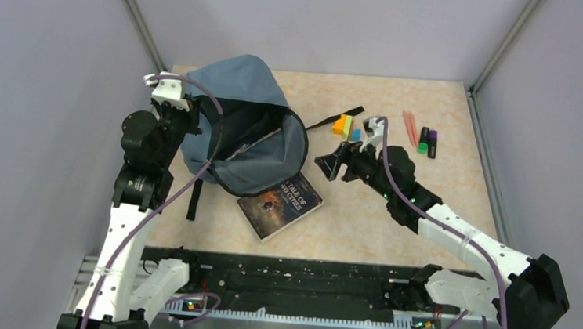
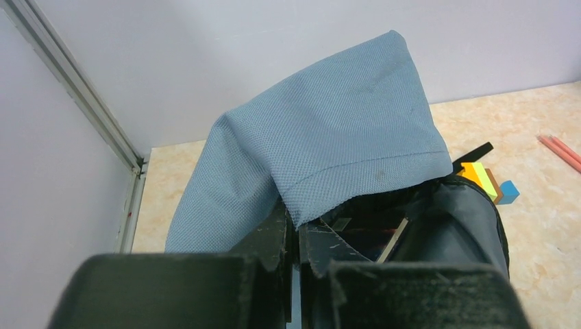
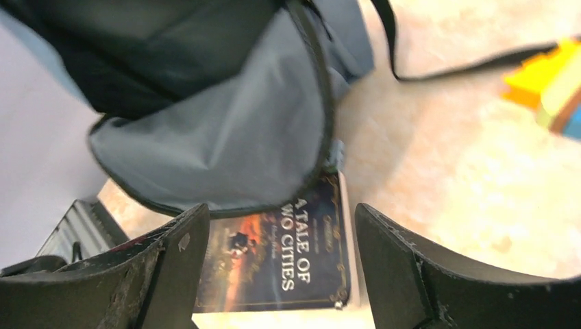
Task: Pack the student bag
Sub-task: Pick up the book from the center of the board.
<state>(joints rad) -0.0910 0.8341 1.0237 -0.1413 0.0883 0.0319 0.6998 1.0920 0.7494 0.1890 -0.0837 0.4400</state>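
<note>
The student bag, a soft dusty-blue backpack, lies at the table's back left with its mouth gaping toward the front right. My left gripper is shut on the bag's left rim; in the left wrist view the left gripper pinches the blue fabric and holds the flap up. A book's pale edge shows inside the opening. My right gripper hovers open just right of the bag's mouth. In its wrist view the right gripper frames the dark "A Tale of Two Cities" book, which lies flat and partly under the bag's lower lip.
The same book lies in front of the bag. Coloured blocks, orange pencils and two highlighters sit at the back right. A black strap trails from the bag. Grey walls close in on three sides.
</note>
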